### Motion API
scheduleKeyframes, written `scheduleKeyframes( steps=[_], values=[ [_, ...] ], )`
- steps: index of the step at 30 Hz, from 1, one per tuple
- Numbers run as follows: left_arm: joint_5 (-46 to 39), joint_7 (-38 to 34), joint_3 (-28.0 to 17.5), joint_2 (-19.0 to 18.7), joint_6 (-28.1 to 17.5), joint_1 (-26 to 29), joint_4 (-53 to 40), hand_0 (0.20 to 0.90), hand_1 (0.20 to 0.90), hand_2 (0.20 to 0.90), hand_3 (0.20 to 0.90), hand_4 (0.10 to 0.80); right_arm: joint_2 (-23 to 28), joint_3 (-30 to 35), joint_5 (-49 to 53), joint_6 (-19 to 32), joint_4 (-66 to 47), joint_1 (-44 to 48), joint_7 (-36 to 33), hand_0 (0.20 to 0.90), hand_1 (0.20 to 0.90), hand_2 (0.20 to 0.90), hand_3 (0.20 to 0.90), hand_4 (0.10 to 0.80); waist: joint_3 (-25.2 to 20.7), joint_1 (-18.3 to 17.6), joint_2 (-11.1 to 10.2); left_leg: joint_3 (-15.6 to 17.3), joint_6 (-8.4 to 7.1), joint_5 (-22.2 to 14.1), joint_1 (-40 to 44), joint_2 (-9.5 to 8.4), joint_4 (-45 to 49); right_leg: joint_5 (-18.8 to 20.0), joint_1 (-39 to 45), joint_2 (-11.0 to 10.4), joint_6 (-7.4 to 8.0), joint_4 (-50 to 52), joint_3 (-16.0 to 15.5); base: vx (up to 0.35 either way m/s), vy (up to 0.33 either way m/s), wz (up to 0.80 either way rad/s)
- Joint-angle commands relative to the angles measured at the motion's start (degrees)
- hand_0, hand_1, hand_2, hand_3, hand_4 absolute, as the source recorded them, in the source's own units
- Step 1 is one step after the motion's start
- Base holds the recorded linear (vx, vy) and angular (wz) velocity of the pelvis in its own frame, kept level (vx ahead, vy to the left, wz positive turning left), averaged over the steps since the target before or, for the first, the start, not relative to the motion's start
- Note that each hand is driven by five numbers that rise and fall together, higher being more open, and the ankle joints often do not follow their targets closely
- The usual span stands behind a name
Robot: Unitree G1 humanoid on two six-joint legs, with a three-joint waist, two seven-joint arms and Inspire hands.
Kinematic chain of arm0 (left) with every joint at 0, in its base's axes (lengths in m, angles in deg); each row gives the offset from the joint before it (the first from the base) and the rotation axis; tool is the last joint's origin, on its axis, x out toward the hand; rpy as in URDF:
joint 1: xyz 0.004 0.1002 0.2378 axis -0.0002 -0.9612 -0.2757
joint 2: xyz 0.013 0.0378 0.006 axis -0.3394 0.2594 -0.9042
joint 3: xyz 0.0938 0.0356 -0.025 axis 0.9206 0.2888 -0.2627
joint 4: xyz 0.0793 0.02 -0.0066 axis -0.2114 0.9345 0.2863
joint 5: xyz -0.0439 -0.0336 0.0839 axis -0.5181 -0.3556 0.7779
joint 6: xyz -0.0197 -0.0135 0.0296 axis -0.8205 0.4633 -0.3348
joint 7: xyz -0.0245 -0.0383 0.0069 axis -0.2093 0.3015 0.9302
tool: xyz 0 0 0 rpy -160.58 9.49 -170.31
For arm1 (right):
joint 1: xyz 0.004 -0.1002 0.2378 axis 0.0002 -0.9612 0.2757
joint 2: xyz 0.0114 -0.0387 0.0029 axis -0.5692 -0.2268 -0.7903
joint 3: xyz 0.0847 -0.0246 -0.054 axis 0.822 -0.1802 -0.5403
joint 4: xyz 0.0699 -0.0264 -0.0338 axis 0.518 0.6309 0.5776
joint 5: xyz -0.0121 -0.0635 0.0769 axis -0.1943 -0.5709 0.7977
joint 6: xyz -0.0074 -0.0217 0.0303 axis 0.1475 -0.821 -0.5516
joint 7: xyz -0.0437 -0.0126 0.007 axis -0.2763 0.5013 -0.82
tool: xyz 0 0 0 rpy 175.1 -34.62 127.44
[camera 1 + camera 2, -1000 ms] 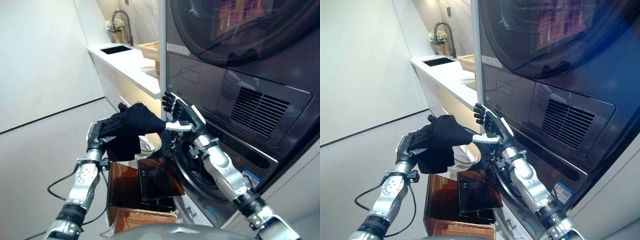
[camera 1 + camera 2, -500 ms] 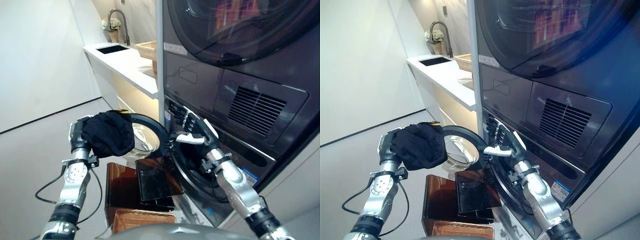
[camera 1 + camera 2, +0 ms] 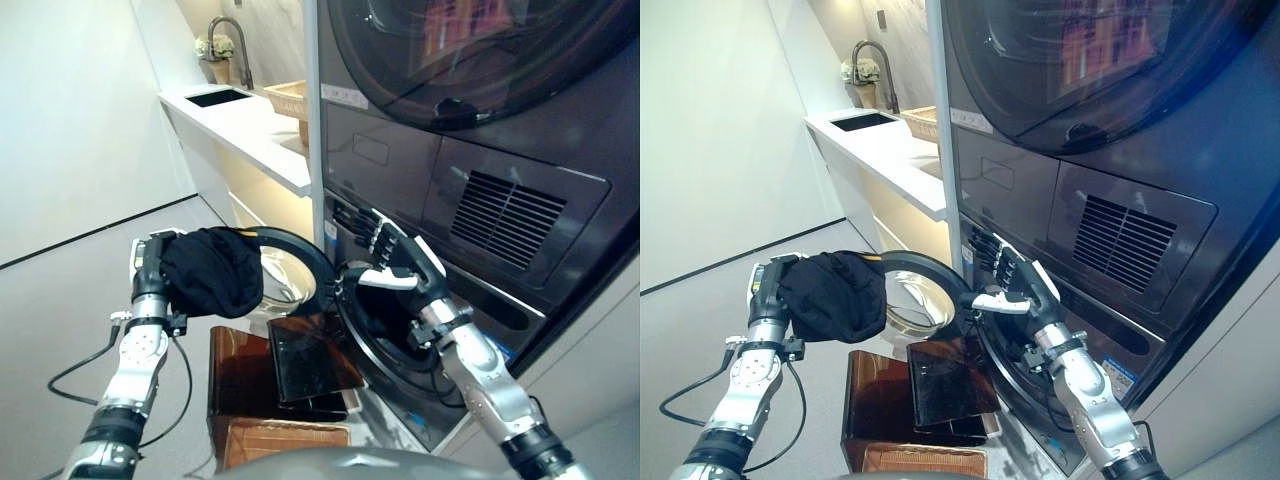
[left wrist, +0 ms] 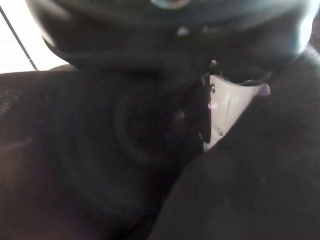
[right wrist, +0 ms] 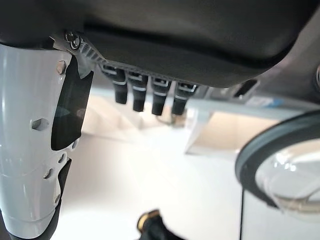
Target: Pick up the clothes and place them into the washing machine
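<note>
Beside open door (image 3: 300, 262), left robot hand (image 3: 152, 272) clutching black garment (image 3: 212, 270).

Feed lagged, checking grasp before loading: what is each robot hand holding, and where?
The left robot hand holds the bunched black garment; which part cannot be told. The right robot hand is open and empty.

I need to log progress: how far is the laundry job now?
Done: the washing machine door stands open. In hand: the left hand holds the black garment, lifted beside the door; the right hand is open at the drum opening. Left: putting the garment inside.
</note>
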Motion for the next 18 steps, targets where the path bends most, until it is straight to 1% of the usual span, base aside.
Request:
scheduleKeyframes(
  steps=[1,6,10,11,13,18],
  values=[
    [1.1,-2.2,-2.2,-6.5,-7.0,5.4,-6.9,0.2,0.2,0.2,0.2,0.3,-5.2,-2.1,2.2,6.6,-3.7,6.6,0.6,0.9,0.9,0.9,0.9,0.8,-4.9,-0.7,-3.5,0.8,-1.35,-2.5,-2.0,-2.15,0.5,9.1,3.0,-2.2,2.69,-14.8,0.0,0.0,0.0,0.0],
    [1.8,-1.0,-0.3,-5.7,-7.7,4.9,-12.4,0.2,0.2,0.2,0.2,0.3,-7.9,-7.1,3.0,6.4,-1.2,10.4,0.5,0.9,0.9,0.9,0.9,0.8,-4.8,0.0,-3.4,0.6,-1.33,-2.5,-2.0,-2.17,0.4,9.1,3.2,-2.4,2.61,-14.8,-0.3,0.0,0.0,0.0],
    [1.7,-0.5,-0.1,-5.7,-8.2,4.8,-15.1,0.2,0.2,0.2,0.2,0.3,-8.7,-8.9,3.3,6.5,-0.6,11.8,0.5,0.9,0.9,0.9,0.9,0.8,-4.7,0.2,-3.4,0.6,-1.36,-2.5,-2.0,-2.19,0.4,9.1,3.2,-2.4,2.6,-14.7,-0.4,0.0,0.0,0.0],
    [1.1,-0.1,0.3,-5.5,-8.7,4.7,-17.3,0.2,0.2,0.2,0.2,0.3,-9.2,-9.7,4.0,6.6,-0.6,12.5,0.4,0.9,0.9,0.9,0.9,0.8,-4.7,0.4,-3.4,0.5,-1.37,-2.4,-2.1,-2.21,0.4,9.1,3.2,-2.5,2.58,-14.8,-0.5,0.0,0.0,0.0],
    [0.7,0.3,0.7,-5.4,-9.0,4.6,-19.0,0.2,0.2,0.2,0.2,0.3,-10.0,-10.8,5.2,6.7,-0.2,13.3,0.3,0.9,0.9,0.9,0.9,0.8,-4.6,0.5,-3.4,0.5,-1.37,-2.4,-2.1,-2.22,0.4,9.1,3.2,-2.5,2.59,-14.8,-0.6,0.0,0.0,0.0],
    [0.6,0.6,2.1,-5.5,-9.7,4.7,-21.3,0.2,0.2,0.2,0.2,0.3,-11.6,-13.1,6.8,6.9,-0.1,15.1,0.1,0.9,0.9,0.9,0.9,0.8,-4.5,0.7,-3.4,0.4,-1.39,-2.4,-2.1,-2.27,0.4,9.1,3.2,-2.5,2.54,-14.7,-0.7,-0.003,0.0,0.02]
  ],
)
